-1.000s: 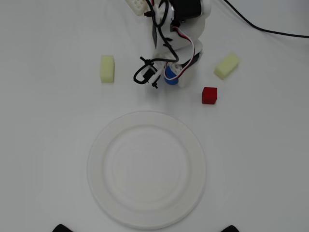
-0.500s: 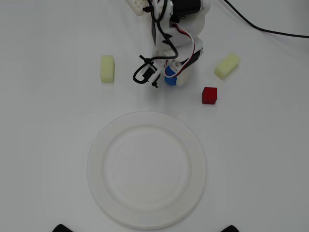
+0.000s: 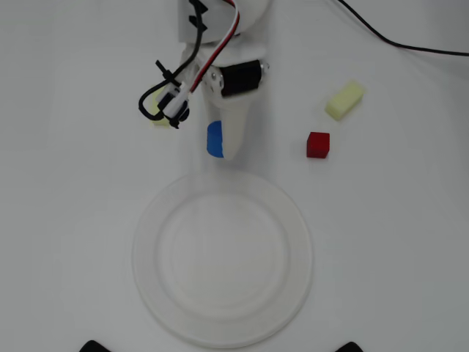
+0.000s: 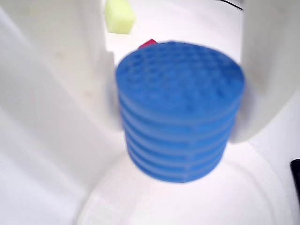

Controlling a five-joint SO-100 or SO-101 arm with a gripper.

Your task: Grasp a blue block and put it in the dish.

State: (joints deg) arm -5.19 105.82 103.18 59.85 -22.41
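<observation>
The blue block (image 4: 180, 112) is a short blue cylinder with a textured round top. It fills the wrist view, clamped between two white fingers (image 4: 265, 70). In the overhead view my gripper (image 3: 220, 147) is shut on the blue block (image 3: 214, 139), only partly visible beside the white finger. It is held just beyond the far rim of the dish (image 3: 154, 220), a large round white plate. The dish's rim (image 4: 262, 187) shows below the block in the wrist view.
A red cube (image 3: 317, 144) and a pale yellow oblong block (image 3: 344, 100) lie right of the arm in the overhead view. Another yellow block (image 3: 158, 117) is partly hidden behind the arm's cables. A black cable (image 3: 396, 40) crosses the top right.
</observation>
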